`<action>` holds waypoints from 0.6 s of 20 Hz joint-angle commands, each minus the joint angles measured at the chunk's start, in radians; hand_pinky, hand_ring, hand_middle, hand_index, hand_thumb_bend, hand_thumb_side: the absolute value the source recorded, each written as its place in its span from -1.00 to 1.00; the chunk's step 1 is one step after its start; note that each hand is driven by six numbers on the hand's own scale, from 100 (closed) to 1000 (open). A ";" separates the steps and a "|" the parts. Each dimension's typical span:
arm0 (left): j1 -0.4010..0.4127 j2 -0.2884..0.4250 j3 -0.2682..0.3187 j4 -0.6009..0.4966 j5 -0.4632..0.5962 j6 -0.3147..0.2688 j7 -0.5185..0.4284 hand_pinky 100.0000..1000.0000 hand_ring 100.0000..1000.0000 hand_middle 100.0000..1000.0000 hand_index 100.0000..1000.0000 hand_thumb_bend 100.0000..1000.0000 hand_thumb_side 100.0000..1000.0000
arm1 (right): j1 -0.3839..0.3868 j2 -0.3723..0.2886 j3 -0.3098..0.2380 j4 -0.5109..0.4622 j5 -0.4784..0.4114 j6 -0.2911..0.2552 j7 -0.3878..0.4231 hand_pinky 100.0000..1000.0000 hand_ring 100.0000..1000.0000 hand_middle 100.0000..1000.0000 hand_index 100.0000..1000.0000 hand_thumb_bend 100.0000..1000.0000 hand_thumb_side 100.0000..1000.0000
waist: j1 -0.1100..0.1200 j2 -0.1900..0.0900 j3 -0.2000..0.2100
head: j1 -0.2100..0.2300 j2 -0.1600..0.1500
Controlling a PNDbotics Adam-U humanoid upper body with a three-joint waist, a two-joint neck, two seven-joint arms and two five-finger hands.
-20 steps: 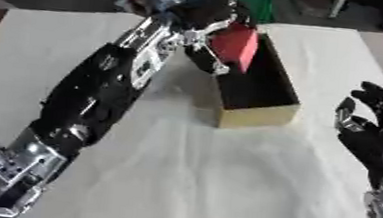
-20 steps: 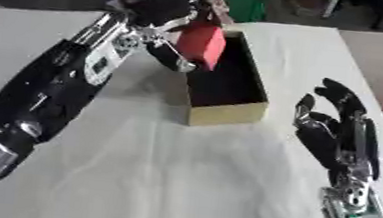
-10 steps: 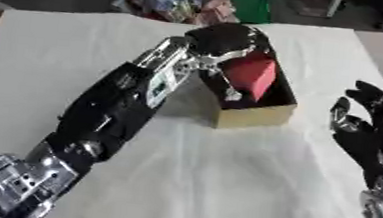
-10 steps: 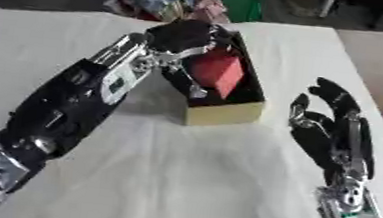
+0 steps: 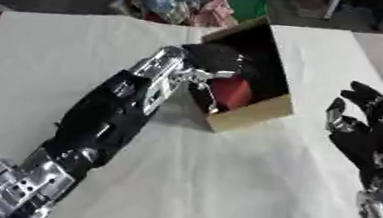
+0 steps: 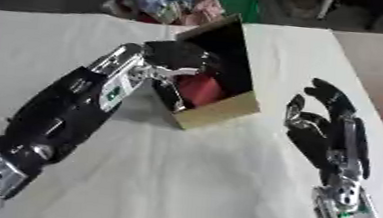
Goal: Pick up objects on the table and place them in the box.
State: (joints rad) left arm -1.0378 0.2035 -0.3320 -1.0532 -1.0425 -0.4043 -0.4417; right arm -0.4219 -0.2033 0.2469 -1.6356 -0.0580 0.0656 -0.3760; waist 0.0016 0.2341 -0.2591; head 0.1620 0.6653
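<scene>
Left hand [image 5: 213,65] reaches into one cardboard box [image 5: 256,115], black inside, tan outer wall. Its fingers open around one red block [image 5: 230,92] sitting low in the box; fingertips are partly hidden by the block and box wall. Right hand [image 6: 325,131] idles at right, fingers relaxed and upright, holding nothing. Table [image 5: 223,184] is covered with white, creased cloth. Far edge: a blurred pile of coloured items [image 5: 174,1], hard to identify.

left hand [image 5: 210,61] in box [image 5: 249,117] — opening round red object [image 5: 230,91], right hand [image 5: 358,128] idle
</scene>
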 commanded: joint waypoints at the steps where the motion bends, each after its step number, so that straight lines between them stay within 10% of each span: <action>1: -0.021 0.028 0.024 -0.057 0.040 0.028 -0.014 0.67 0.63 0.67 0.81 0.26 -0.86 | -0.008 -0.009 -0.006 -0.011 -0.006 -0.002 -0.003 0.22 0.83 0.34 0.60 -1.00 -1.00 | -0.006 -0.015 0.001 | -0.004 -0.007; 9: -0.031 0.065 0.054 -0.162 0.161 0.129 0.091 0.68 0.60 0.67 0.80 0.28 -0.96 | -0.005 -0.010 -0.009 -0.011 -0.006 -0.001 -0.004 0.22 0.84 0.35 0.60 -1.00 -1.00 | -0.010 -0.020 0.010 | -0.010 -0.008; 12: -0.022 0.089 0.074 -0.228 0.211 0.165 0.141 0.64 0.45 0.52 0.72 -0.01 -0.97 | -0.002 -0.014 -0.013 -0.012 -0.005 -0.001 -0.007 0.22 0.84 0.35 0.60 -1.00 -1.00 | -0.011 -0.022 0.019 | -0.019 -0.007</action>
State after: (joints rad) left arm -1.0390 0.2653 -0.2750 -1.2400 -0.8528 -0.2518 -0.3219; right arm -0.4132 -0.2038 0.2431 -1.6338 -0.0625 0.0647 -0.3790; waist -0.0051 0.2335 -0.2373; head 0.1477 0.6653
